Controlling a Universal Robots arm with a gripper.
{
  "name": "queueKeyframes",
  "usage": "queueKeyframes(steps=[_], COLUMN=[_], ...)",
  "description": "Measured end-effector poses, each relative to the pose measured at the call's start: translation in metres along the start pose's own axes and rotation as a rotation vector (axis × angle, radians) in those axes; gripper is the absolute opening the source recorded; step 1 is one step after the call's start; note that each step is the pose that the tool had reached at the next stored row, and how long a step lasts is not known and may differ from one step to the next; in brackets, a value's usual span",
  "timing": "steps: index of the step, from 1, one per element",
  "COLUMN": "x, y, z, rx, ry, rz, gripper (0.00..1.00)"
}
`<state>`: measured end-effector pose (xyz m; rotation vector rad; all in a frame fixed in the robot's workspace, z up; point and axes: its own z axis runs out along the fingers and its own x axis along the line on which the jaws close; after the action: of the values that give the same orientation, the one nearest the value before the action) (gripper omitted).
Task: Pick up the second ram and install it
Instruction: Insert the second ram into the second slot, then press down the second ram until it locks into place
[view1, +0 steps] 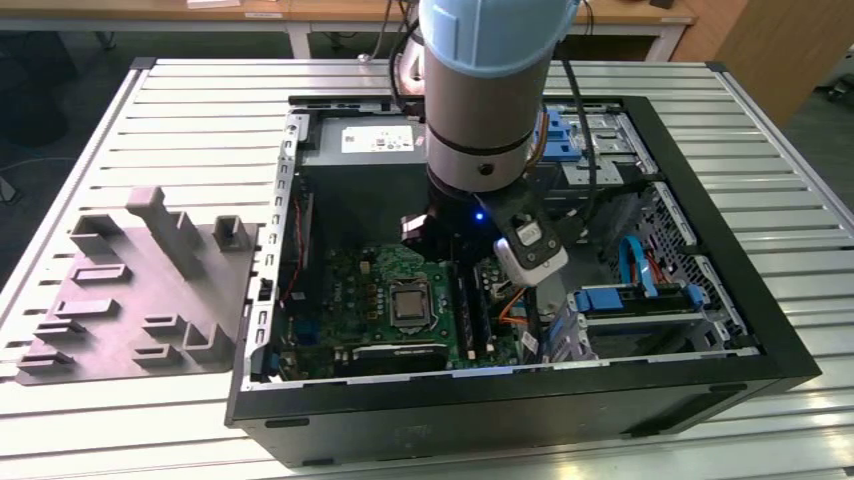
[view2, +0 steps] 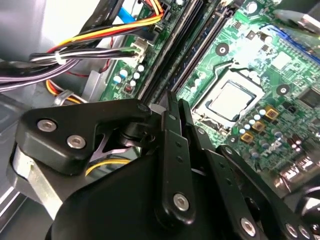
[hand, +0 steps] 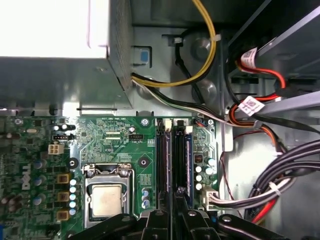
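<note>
So going left to right in the exterior view: grey fixture tray (view1: 134, 300) on the slatted table (view1: 747, 130), then the open PC case (view1: 267, 400), with the gripper (view1: 470, 262) down over the motherboard (view1: 354, 300). Its fingers (hand: 180, 200) are pinched together on the second ram (hand: 179, 165), which stands in the memory slots (hand: 161, 160) beside the CPU (hand: 106, 199).

Robotics lab or workshop, slatted aluminium table (view1: 200, 110), open computer case (view1: 521, 400), grey fixture tray (view1: 134, 290), wooden desks behind
</note>
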<state>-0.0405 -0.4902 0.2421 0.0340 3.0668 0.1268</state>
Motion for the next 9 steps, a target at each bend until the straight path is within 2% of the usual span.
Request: queueKeyframes(steps=[4, 9], x=[-0.0005, -0.0006], y=[0.0006, 0.0007], z=[-0.0072, -0.0081], rx=[0.0006, 0.0005], ry=[0.0000, -0.0001], rz=[0.000, 0.000], gripper=[0.18, 0.18])
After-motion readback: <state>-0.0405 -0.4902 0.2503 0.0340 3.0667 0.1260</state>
